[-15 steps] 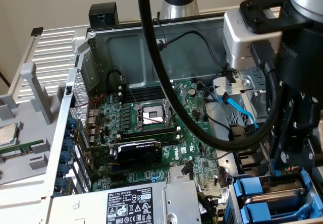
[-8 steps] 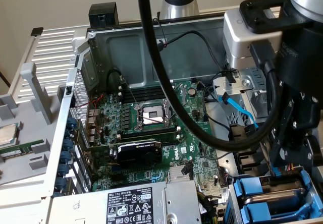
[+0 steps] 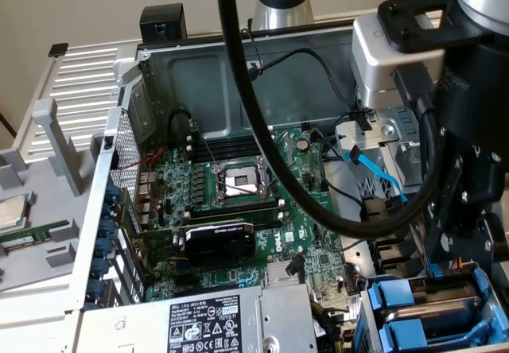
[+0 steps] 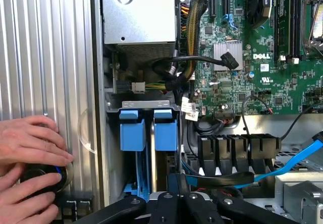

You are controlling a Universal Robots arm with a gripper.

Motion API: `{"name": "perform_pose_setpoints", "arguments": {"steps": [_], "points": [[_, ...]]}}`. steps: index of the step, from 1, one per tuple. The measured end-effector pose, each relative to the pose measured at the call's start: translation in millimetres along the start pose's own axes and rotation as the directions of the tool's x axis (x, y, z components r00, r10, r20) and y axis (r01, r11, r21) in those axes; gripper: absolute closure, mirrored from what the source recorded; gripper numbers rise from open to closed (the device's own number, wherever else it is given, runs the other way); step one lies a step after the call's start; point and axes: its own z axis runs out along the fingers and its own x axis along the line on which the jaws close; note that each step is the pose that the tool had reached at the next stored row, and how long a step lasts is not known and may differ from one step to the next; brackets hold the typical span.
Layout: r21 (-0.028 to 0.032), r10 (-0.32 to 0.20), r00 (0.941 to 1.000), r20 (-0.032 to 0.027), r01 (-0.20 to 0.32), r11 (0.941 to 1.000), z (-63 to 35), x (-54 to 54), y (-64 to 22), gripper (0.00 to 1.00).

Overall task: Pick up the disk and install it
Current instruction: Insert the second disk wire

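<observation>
The disk [image 4: 165, 129] stands on edge in the drive bay at the corner of the open computer case, its blue carrier facing up beside a second blue carrier [image 4: 133, 130]. In the exterior view the blue carriers [image 3: 402, 299] sit at the lower right, under the arm's black wrist. My gripper [image 4: 177, 184] reaches down into this bay with its fingers drawn together, shut, right at the end of the disk's carrier. Whether the tips pinch the carrier is hidden. The gripper [image 3: 433, 269] hangs just above the bay among cables.
A person's hands [image 4: 30, 156] rest on a black knob on the ribbed grey panel beside the case. The motherboard [image 3: 238, 202], a blue data cable [image 3: 382, 178], black cables and the silver power-supply box [image 3: 215, 321] crowd the case around the bay.
</observation>
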Motion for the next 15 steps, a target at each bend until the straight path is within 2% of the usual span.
{"name": "perform_pose_setpoints", "arguments": {"steps": [1,4,7,15], "points": [[0.0003,-0.004,1.0,0.0002,0.004,1.0,0.0,0.0,0.0,0.89],[0.0017,-0.057,0.9984,0.003,0.057,0.9984,0.1,-0.1,-0.1,0.89],[0.0033,-0.112,0.9937,0.0061,0.112,0.9937,0.2,-0.1,0.0,0.89],[0.0077,-0.241,0.9704,0.0128,0.241,0.9705,0.3,-0.1,-0.3,0.89]]}}
